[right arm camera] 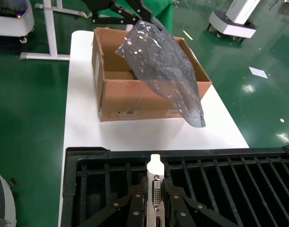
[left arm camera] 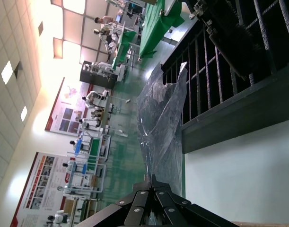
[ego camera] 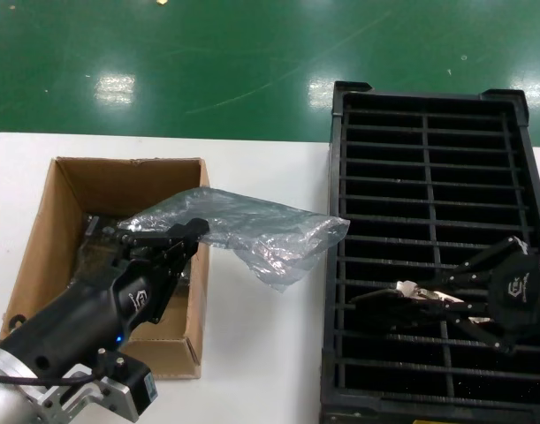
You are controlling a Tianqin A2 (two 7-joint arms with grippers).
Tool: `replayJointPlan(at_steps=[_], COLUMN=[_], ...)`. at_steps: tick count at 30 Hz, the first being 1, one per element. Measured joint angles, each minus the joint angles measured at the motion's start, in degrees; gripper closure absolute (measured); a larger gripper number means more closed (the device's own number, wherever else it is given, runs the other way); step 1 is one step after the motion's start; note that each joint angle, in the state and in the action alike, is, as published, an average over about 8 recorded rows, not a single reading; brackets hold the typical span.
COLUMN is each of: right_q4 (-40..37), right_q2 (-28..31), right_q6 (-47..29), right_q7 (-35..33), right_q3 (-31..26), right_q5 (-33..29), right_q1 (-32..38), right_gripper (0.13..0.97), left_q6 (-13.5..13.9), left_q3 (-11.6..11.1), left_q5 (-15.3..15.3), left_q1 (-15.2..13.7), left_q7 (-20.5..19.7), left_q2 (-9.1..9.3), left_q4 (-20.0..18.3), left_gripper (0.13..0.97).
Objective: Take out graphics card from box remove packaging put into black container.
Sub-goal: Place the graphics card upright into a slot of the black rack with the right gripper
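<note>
While my right end effector hovers over the near rows of the black container, clenched on the graphics card by its bracket end, I judge it holds the board edge-down so it can drop into a slot. My left end effector sits over the box on the table, pinching the packaging, which hangs empty toward the container, probably kept lifted so it stays clear of the card's path.
</note>
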Motion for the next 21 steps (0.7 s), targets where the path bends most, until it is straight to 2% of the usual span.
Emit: replayJointPlan(at_steps=[12, 21], right_q4=[-0.59, -2.28], right_q2=[-1.3, -2.45], right_q6=[-1.66, -2.66], right_q7=[0.68, -1.56], right_q3=[-0.7, -1.44], right_q5=[-2.86, -4.54], right_q1=[1.45, 2.7], right_gripper=[0.908, 0.908], left_q6=[0.0, 0.0], left_q3=[0.0, 0.0], left_q5=[0.0, 0.0], left_q1=[0.0, 0.0], left_q7=[0.0, 0.0], left_q2=[0.0, 0.0], left_q4=[0.0, 0.0], left_gripper=[0.957, 0.957])
